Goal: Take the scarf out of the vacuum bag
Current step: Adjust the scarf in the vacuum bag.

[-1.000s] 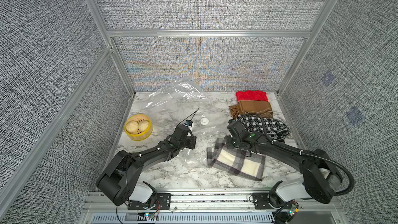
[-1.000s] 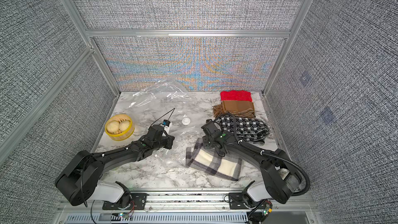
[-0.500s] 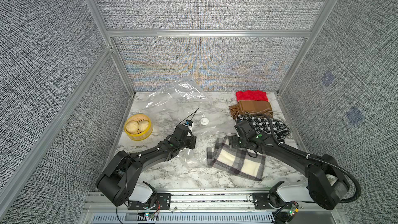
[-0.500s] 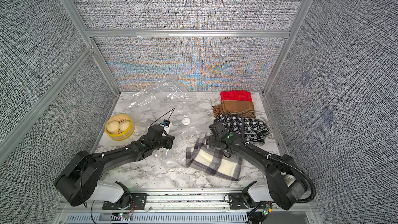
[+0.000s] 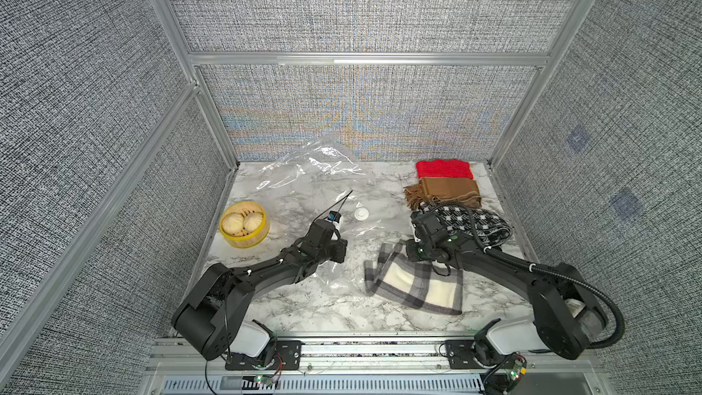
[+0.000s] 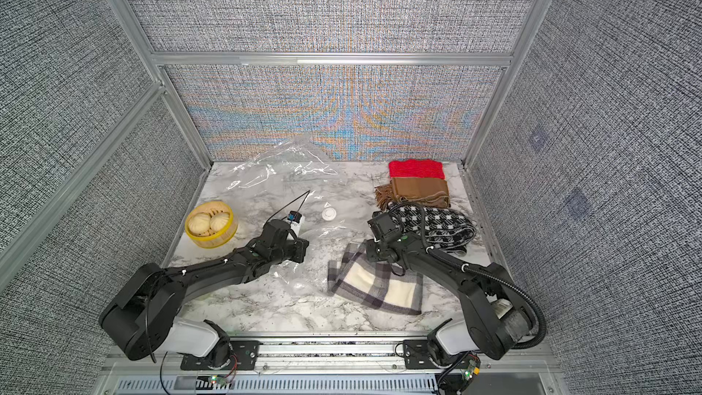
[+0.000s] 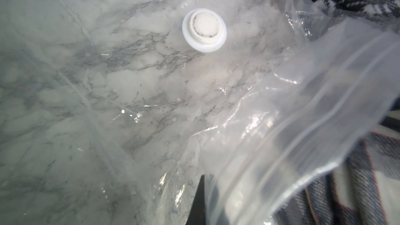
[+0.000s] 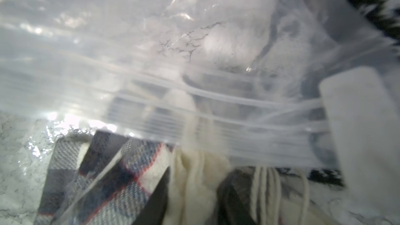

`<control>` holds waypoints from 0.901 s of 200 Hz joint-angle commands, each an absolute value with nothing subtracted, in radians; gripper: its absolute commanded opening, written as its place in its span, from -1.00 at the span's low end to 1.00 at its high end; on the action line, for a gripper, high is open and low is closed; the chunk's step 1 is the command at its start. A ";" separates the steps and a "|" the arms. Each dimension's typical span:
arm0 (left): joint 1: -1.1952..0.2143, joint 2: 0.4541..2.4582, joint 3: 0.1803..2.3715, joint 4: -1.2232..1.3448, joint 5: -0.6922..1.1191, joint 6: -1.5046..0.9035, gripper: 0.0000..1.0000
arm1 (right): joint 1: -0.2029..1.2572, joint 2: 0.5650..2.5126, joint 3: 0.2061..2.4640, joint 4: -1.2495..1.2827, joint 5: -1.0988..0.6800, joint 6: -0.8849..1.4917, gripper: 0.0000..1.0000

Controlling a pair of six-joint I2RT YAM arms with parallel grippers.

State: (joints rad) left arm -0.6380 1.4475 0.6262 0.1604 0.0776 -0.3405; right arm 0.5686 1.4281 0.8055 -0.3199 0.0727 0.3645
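The scarf (image 5: pixel 414 288) (image 6: pixel 376 286), grey and cream plaid, lies on the marble at the front right, its far end at the bag's mouth. The vacuum bag (image 5: pixel 304 184) (image 6: pixel 277 172) is clear and crinkly and spreads from the back left, with a round white valve cap (image 5: pixel 361 213) (image 7: pixel 204 30). My left gripper (image 5: pixel 339 250) (image 7: pixel 204 193) is shut on the bag's zip-seal edge (image 7: pixel 303 148). My right gripper (image 5: pixel 415 256) (image 8: pixel 194 191) is closing on a cream fold of the scarf (image 8: pixel 121 182), just under the zip-seal strip (image 8: pixel 216 113).
A yellow steamer basket (image 5: pixel 228 235) with two buns stands at the left. Folded red (image 5: pixel 443 169), brown fringed (image 5: pixel 448 191) and black-and-white (image 5: pixel 471 218) scarves lie along the right wall, the last right behind my right wrist. A thin black cable (image 5: pixel 338 205) rises from the left wrist.
My right gripper has shifted a little to the right and down, still at the plaid scarf's far end. The left arm and bag have stayed put.
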 commanded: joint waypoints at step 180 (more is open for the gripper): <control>-0.664 1.560 0.583 0.333 0.106 -0.397 -1.00 | 0.729 1.386 0.705 -0.016 -0.168 0.314 -0.92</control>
